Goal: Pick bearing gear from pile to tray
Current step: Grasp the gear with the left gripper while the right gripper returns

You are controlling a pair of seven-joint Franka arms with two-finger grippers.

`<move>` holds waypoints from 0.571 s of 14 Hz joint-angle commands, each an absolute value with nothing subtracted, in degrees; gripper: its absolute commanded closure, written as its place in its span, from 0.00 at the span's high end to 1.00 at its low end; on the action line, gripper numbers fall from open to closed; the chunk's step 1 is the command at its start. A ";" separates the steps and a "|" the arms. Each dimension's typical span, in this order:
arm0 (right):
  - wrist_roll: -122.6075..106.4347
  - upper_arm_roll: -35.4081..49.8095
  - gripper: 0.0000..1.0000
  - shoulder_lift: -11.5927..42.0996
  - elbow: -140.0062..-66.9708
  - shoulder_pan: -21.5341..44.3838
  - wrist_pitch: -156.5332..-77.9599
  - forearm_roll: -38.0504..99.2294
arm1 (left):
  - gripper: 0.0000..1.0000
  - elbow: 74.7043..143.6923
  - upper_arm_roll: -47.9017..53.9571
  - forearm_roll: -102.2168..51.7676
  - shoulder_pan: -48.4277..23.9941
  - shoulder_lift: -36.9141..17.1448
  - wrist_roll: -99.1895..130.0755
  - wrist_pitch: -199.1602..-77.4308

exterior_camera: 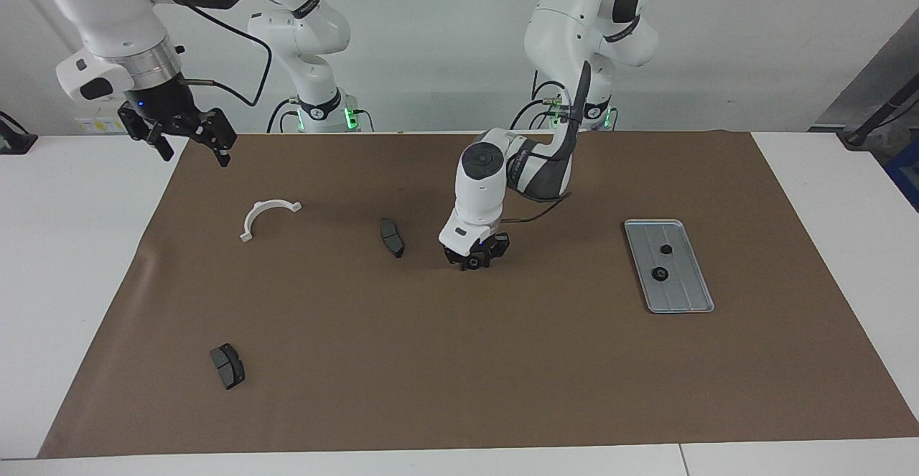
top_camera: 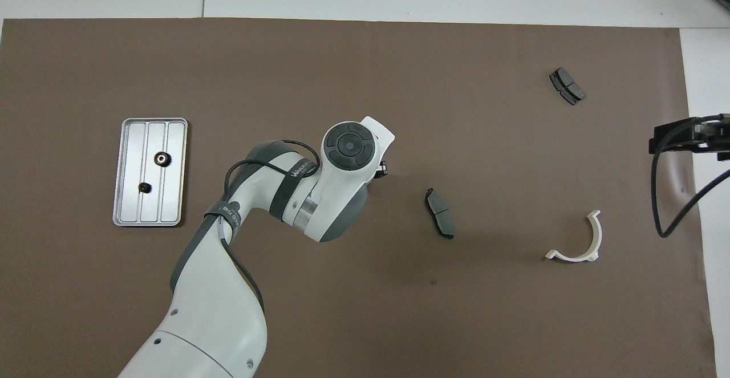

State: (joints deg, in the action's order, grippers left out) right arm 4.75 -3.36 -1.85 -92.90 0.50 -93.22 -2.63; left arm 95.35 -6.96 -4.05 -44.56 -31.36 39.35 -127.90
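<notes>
Gear [exterior_camera: 472, 265]: a small dark round part on the mat [exterior_camera: 459, 390], directly under the left gripper [exterior_camera: 474, 260]. The gripper is down at mat level with its fingers on either side of the part. Whether they have clamped it cannot be told. In the overhead view the wrist covers the part.

Governing relation: the tray [exterior_camera: 682, 302] lies from this gripper toward the left arm's end of the table, about level with it in distance from the robots. The carry is judged to be a plain sideways run after a lift. The left arm is the nearer arm to the tray, so no handover is needed.

Tray: its long axis runs from the robots' end outward. Two gears [exterior_camera: 666, 249] [exterior_camera: 657, 273] already lie in it, around its middle and close to each other. Both ends are bare, which gives room for a third.

Clearance: the mat between gripper and tray is bare. One pad [exterior_camera: 392, 237] lies beside the gripper toward the right arm's end, off the route. A second pad [exterior_camera: 227, 365] and the bracket [exterior_camera: 267, 216] lie farther that way, well apart.

Right gripper [exterior_camera: 190, 135]: raised over the mat's edge at its own end, fingers spread, nothing in them. This arm waits.

Risk noted: a low raised rim on the tray, so the gear should be carried above it and set down, not slid.
</notes>
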 commanded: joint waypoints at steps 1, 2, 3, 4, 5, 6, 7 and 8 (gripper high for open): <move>3.16 -3.43 1.00 -1.93 -92.72 0.35 -92.37 -1.67 | 0.30 97.03 -7.73 -2.90 -45.62 -30.59 40.52 -128.67; 3.16 -3.34 1.00 -1.93 -92.72 0.35 -92.11 -1.50 | 0.23 97.03 -7.73 -2.90 -45.62 -30.59 40.52 -128.67; 3.16 -3.25 1.00 -1.93 -92.72 0.35 -91.94 -1.49 | 0.15 97.03 -7.65 -2.90 -45.62 -30.59 40.52 -128.76; 3.25 -3.25 1.00 -1.93 -92.81 0.35 -92.02 -1.41 | 0.08 96.94 -7.65 -2.99 -45.62 -30.59 40.43 -128.76; 3.16 -3.25 1.00 -1.93 -92.81 0.26 -92.37 -1.32 | 0.01 96.60 -7.65 -2.99 -45.35 -30.59 40.34 -128.67; 3.16 -3.25 1.00 -1.93 -92.81 0.35 -92.20 -1.23 | 0.00 96.07 -7.65 -3.16 -44.83 -30.59 40.25 -128.32; 3.16 -3.25 1.00 -2.02 -92.81 0.35 -91.85 -1.23 | 0.00 94.85 -8.26 -3.77 -43.95 -30.50 40.08 -127.89; 3.25 -3.43 1.00 -2.02 -92.90 1.13 -91.76 -1.14 | 0.00 93.44 -8.17 -4.56 -40.12 -30.24 39.90 -127.18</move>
State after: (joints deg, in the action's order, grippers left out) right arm 4.75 -3.28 -1.85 -92.90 0.63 -92.72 -2.60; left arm 94.83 -7.83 -4.11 -44.37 -31.22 39.91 -128.13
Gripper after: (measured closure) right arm 0.000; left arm 0.652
